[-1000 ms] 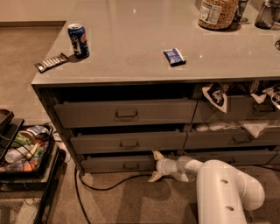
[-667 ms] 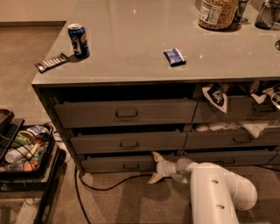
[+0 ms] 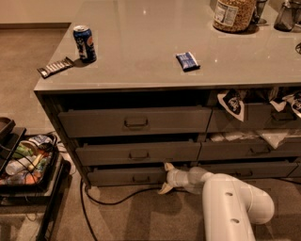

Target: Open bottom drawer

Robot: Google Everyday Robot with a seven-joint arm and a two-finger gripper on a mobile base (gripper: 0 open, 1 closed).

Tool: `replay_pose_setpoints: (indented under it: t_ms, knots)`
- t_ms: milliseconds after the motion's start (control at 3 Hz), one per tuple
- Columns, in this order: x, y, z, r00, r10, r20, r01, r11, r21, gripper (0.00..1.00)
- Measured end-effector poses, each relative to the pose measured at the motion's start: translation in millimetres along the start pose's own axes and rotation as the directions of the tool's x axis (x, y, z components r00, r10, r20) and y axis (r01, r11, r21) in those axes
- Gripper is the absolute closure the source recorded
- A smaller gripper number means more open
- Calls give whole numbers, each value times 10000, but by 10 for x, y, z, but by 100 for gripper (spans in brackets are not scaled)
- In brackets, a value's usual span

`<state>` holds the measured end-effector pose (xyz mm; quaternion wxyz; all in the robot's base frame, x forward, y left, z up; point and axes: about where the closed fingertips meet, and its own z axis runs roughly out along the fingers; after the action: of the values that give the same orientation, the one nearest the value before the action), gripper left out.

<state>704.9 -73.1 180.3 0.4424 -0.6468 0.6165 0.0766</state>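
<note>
**Floor cable** (image 3: 101, 203): lower left of centre, trailing beneath the cabinet.

**Bottom drawer** (image 3: 117, 176): lower centre-left, lowest of the left stack, seemingly only just ajar.

**Pull handle** (image 3: 141, 179): centred on its front, unheld.

**Gripper** (image 3: 166, 178): just right of the handle, at the drawer front's right half. Its fingers are spread one above the other and clasp nothing.

**Handling note:** shift left, close across the handle, and draw straight and level outward, keeping above the cable.

Well above the low-hanging gripper (image 3: 165, 178) spreads the grey countertop (image 3: 141, 28). It carries a soda can (image 3: 84, 44) and snack bar (image 3: 56, 67) up-left, a blue packet (image 3: 187, 61) above, a jar (image 3: 233, 14) up-right.
</note>
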Motion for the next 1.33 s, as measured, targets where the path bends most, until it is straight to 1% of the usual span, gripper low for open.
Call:
replay_pose_setpoints:
  t_ms: [333, 667, 1000, 1333]
  knots:
    - [-13, -171, 83, 10000, -49, 63, 49, 10000, 62, 0]
    - [113, -253, 202, 9997, 204, -116, -204, 9998, -21, 0]
    - [112, -253, 203, 9997, 204, -115, -204, 9998, -22, 0]
    - [112, -253, 203, 9997, 204, -115, -204, 9998, -22, 19]
